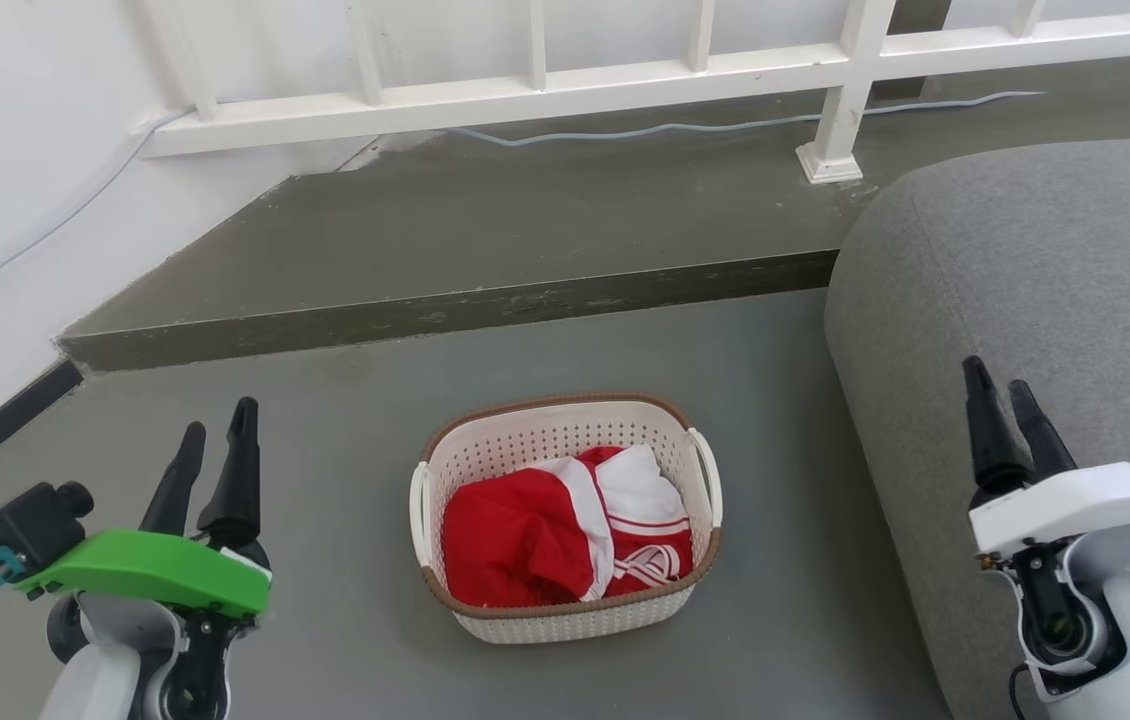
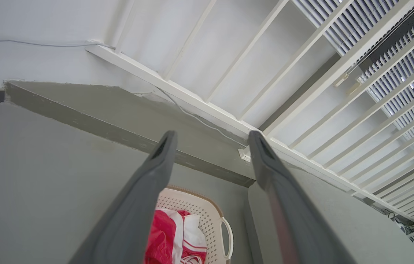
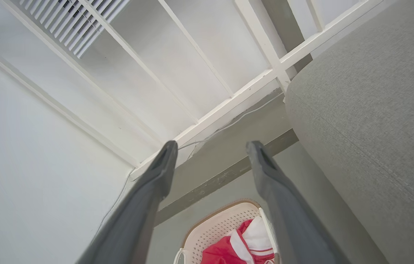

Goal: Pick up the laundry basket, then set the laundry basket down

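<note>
Two grippers low in front, basket on the floor between them

Left gripper [image 1: 219, 417]: lower left of the head view, green cover behind it. Two dark fingers spread apart, nothing held. It sits left of the laundry basket, well apart from it. In the left wrist view the fingers frame the basket's far end without touching it.

Laundry basket [image 1: 545, 435]: oval, cream-white, perforated wall, brown woven-look rim. It stands upright on the grey floor [image 1: 345, 420], between the two grippers, nearer the left one, and touches neither. One white handle [image 1: 418, 515] is on its left side, a second on its right.

Contents: red-and-white clothing [image 1: 525, 535], crumpled, lying below the rim and covering most of the bottom.

Right gripper [image 1: 996, 377]: lower right of the head view, white housing behind it. Its fingers are parted and hold nothing. It is seen against the grey sofa [image 1: 1045, 260], well to the right of the basket.

Background: a raised step [image 1: 485, 230] lies beyond the basket, with a white railing [image 1: 525, 95] above it and a pale cable [image 1: 675, 128] along its base.
</note>
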### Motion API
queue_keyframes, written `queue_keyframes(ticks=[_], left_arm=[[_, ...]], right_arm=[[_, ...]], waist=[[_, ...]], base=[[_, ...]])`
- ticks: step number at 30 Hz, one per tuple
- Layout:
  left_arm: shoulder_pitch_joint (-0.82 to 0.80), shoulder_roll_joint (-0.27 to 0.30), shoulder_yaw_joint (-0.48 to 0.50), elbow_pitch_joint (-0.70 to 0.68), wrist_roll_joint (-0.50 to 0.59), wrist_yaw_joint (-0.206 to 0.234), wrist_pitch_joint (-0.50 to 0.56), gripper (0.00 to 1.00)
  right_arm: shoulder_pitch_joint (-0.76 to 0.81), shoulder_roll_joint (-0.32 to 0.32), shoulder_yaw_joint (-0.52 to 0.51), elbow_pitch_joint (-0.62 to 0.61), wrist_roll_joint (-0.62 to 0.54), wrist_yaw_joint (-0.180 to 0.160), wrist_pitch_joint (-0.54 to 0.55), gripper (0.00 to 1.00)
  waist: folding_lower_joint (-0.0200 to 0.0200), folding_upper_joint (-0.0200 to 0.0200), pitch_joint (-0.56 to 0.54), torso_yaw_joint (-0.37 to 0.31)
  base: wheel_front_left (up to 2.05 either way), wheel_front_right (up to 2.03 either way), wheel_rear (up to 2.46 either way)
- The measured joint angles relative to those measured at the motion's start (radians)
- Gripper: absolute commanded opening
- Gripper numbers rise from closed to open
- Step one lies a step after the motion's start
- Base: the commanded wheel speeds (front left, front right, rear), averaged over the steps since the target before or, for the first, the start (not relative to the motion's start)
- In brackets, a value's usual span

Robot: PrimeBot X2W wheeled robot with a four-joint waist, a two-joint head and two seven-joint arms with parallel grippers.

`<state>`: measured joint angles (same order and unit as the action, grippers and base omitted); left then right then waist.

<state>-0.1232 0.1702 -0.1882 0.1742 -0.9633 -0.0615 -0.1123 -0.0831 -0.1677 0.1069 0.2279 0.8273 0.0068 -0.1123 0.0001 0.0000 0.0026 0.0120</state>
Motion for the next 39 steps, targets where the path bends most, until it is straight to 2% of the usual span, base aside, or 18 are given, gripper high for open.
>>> queue_keyframes(ticks=[13,39], left_arm=[[-0.001,0.005,-0.072,-0.017,0.205,0.063,-0.046,1.0],[0.025,-0.001,-0.125,-0.02,0.496,0.142,-0.119,1.0]], right_arm=[[0.0,-0.014,0.077,-0.004,-0.224,-0.044,-0.042,1.0],[0.002,-0.008,0.146,0.043,-0.523,-0.106,-0.117,1.0]], waist=[[0.0,0.0,0.002,0.002],[0.0,0.0,0.009,0.003]], base=[[0.0,0.0,0.0],[0.0,0.0,0.0]])
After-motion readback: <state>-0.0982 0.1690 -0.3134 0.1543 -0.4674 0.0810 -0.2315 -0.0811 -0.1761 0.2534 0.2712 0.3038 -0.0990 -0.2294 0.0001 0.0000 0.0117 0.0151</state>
